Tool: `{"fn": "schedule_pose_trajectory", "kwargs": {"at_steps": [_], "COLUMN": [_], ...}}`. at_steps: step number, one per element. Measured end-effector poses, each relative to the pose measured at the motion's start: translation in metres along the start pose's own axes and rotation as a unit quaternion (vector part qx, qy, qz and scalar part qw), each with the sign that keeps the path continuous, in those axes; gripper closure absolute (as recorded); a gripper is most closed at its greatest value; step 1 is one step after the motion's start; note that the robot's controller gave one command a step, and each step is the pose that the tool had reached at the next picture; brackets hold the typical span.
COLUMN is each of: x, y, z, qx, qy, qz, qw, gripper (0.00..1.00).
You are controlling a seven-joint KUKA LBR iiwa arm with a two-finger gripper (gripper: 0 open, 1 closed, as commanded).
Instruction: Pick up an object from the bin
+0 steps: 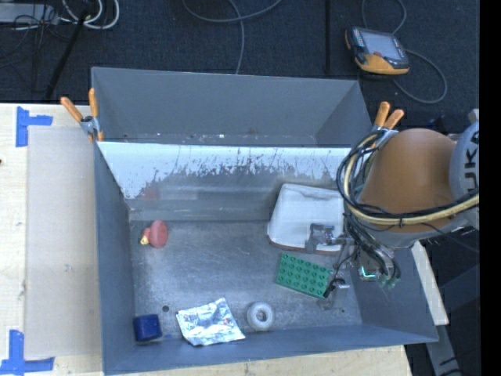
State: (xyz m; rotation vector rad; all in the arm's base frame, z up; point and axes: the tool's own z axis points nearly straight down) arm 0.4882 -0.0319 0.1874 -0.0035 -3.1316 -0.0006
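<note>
My gripper (337, 282) reaches into the right side of the bin, its tip at the right end of a flat green studded building plate (304, 274) that lies on the bin floor. A white square dish (301, 214) leans just behind and to the left of the gripper, partly hidden by the arm. Whether anything sits between the fingers is hidden by the wrist.
A pink rounded toy with a yellow tip (156, 234) lies at the left. Along the front are a blue block (146, 327), a crumpled silvery wrapper (208, 322) and a white tape roll (260, 315). The orange cover and cables hang over the bin's right side.
</note>
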Motion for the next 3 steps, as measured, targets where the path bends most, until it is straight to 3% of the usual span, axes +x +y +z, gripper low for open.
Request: {"fn": "schedule_pose_trajectory", "kwargs": {"at_steps": [1, 2, 3], "x": [-0.031, -0.032, -0.003], "y": [-0.004, -0.004, 0.039], "z": [0.109, 0.105, -0.034], "qx": [0.0, 0.0, -0.001], "qy": [-0.0011, -0.0041, -0.0082], "qz": [0.018, 0.017, 0.038], "qw": [0.9998, 0.9998, 0.9993], "gripper": [0.0, 1.0, 1.0]}}
